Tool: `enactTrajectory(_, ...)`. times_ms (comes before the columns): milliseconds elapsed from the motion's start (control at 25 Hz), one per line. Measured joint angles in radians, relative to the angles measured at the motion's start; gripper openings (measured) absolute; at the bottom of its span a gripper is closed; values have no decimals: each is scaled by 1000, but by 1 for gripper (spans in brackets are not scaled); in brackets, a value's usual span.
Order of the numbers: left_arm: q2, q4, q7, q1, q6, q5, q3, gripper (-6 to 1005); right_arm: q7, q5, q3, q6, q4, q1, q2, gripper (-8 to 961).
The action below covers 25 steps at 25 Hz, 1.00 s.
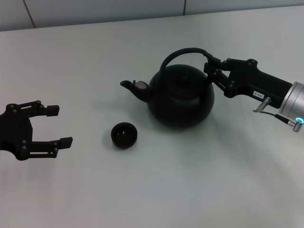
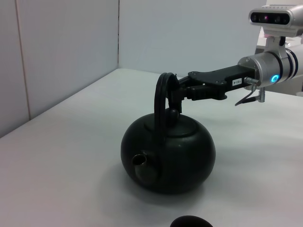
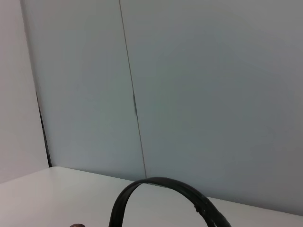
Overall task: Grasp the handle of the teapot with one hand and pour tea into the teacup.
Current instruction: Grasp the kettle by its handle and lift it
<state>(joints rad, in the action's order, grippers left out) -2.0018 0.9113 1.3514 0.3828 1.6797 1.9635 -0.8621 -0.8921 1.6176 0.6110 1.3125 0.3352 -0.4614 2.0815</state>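
Note:
The black teapot (image 1: pixel 180 97) stands on the white table, its spout (image 1: pixel 130 86) pointing to the left. The arched handle (image 1: pixel 183 52) rises over its lid. My right gripper (image 1: pixel 212 68) is at the handle's right end and is shut on it. The left wrist view shows the teapot (image 2: pixel 168 153), with the right gripper (image 2: pixel 176 88) holding the handle (image 2: pixel 162 101) near its top. The handle also shows in the right wrist view (image 3: pixel 165 185). The small dark teacup (image 1: pixel 124 135) sits left of and in front of the teapot, below the spout. My left gripper (image 1: pixel 61 126) is open and empty at the far left.
The white table (image 1: pixel 190 190) runs back to a pale wall (image 1: pixel 142 12). The teacup's rim (image 2: pixel 191 221) shows at the lower edge of the left wrist view. A wall corner (image 2: pixel 118 33) stands behind the teapot there.

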Motion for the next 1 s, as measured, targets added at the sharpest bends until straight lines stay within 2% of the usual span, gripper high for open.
enactTrajectory(1000,-3,0,0,1,-17,2,0,870,-18,-1,2,12,31,-11,-2,143)
